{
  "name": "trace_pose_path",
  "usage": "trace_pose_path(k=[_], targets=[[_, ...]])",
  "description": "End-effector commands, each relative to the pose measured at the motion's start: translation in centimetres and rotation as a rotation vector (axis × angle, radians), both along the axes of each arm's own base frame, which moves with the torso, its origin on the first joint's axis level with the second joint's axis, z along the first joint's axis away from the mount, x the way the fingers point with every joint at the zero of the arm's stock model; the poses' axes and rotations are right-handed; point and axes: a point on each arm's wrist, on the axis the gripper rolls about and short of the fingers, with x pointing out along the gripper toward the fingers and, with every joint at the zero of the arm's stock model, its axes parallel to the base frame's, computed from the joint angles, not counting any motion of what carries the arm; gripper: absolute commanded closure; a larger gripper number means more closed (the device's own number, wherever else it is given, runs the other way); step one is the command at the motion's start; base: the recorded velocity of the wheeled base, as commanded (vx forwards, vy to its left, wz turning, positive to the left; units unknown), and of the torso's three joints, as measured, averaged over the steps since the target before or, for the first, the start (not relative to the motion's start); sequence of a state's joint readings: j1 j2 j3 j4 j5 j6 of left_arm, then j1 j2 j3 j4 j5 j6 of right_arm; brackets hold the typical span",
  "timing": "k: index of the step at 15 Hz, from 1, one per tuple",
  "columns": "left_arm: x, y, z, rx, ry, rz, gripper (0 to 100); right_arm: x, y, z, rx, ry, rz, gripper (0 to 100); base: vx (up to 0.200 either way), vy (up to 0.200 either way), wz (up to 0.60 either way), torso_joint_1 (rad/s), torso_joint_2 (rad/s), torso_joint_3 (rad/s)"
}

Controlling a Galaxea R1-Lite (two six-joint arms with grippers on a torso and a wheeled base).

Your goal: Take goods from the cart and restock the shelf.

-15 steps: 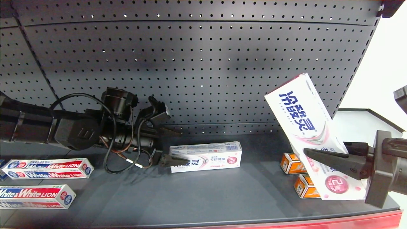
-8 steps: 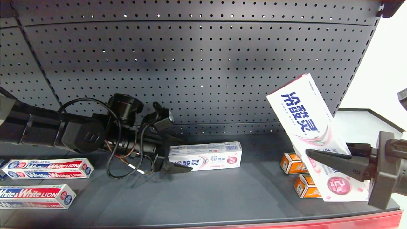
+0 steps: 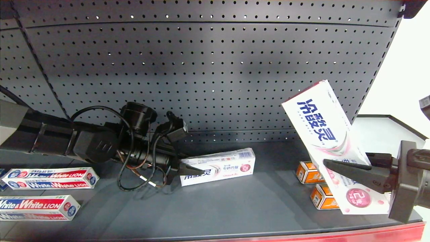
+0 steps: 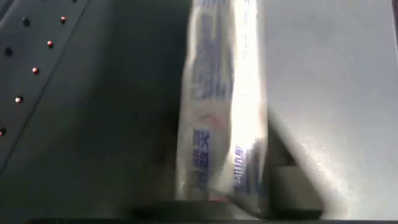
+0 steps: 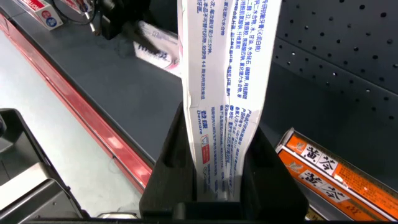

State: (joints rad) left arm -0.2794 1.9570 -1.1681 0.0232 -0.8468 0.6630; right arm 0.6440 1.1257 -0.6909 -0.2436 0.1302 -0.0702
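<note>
Presently, left claw (image 3: 193,165), right claw (image 3: 336,166) (the left closing on one toothpaste box (image 3: 228,164) (image 3: 319,124), the right clamping another), two orange boxes (image 3: 306,172) (image 3: 321,197)

pink-white box: two. One (image 3: 218,166) lies on the shelf; one (image 3: 322,134) stands tilted at the right end.
red-blue box: two, both flat at the left end, one (image 3: 50,178) behind the other (image 3: 37,207).
orange box: two, small, at the right end, one (image 3: 306,172) behind the other (image 3: 321,197).
blue sliver (image 3: 1,174): one, at the far left edge. Too little shows to count it as a box.
boxes in all: six that can be counted; three kinds, a pair of each.
grippers: two, the left gripper (image 3: 191,164) and the right gripper (image 3: 331,164).
shelf (image 3: 218,208): one board.
pegboard (image 3: 215,84): one back wall.
</note>
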Motion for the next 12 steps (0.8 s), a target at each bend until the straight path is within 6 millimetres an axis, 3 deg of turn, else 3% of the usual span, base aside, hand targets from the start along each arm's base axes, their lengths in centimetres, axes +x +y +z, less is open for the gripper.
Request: trace_pose_path(k=[1, 6, 12], targets=[[-0.2, -0.4, 0.2, -0.015, -0.012, -0.028, 100, 0.0, 0.0, 0.0, -0.001, 0.001, 0.0, 100, 0.0, 0.0, 0.0, 0.0, 0.0, 0.0], [-1.8, -0.5, 1.3, -0.043, -0.053, -0.1, 100, 0.1, 0.1, -0.1, -0.003, 0.004, 0.002, 100, 0.0, 0.0, 0.0, 0.0, 0.0, 0.0], [-6.8, 0.2, 0.4, -0.014, -0.036, -0.161, 100, 0.1, 0.1, -0.1, -0.003, 0.004, 0.002, 100, 0.0, 0.0, 0.0, 0.0, 0.0, 0.0]])
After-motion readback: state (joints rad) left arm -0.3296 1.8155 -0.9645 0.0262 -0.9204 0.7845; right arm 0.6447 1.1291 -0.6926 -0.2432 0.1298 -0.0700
